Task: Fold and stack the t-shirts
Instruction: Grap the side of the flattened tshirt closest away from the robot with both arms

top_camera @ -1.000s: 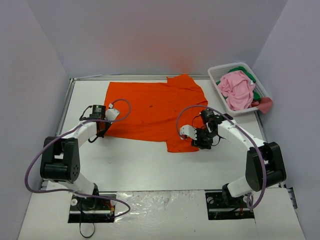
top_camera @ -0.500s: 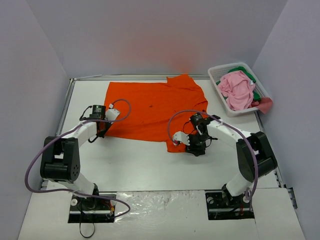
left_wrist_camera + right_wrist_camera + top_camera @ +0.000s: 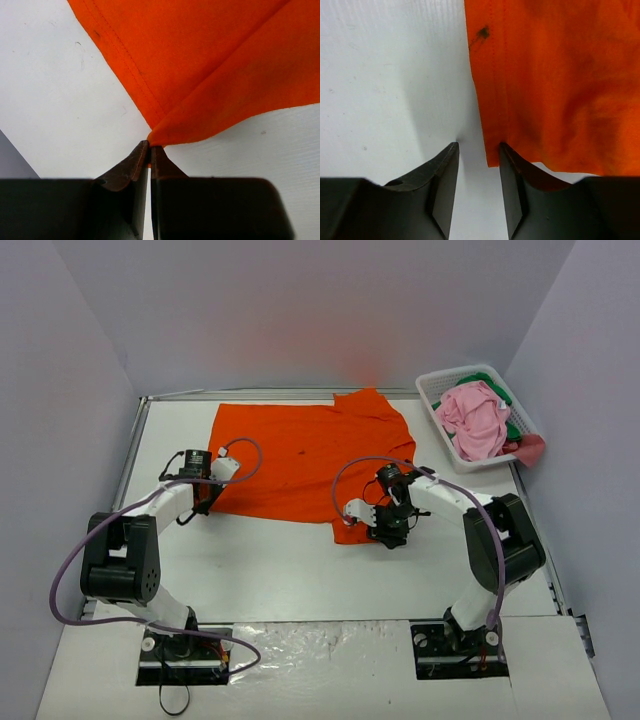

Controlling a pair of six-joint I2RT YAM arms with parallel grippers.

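Note:
A bright orange t-shirt (image 3: 310,455) lies spread flat on the white table. My left gripper (image 3: 207,502) is shut on its front left corner, and the left wrist view shows the cloth (image 3: 210,75) pinched at the fingertips of that gripper (image 3: 149,145). My right gripper (image 3: 385,537) is low over the shirt's front right corner. In the right wrist view it (image 3: 479,145) is open, with the hem corner (image 3: 492,157) between its fingers and its right finger against the cloth. A pink t-shirt (image 3: 475,420) and a green one (image 3: 515,425) lie bunched in the basket.
A white slotted basket (image 3: 432,390) stands at the back right corner. Grey walls close in the table on three sides. Both arm bases sit at the near edge, with cables looping over the arms.
The right arm has swung left and brought its gripper to the shirt's front right corner, its jaws a little narrower. The left gripper has kept still, shut on its corner.

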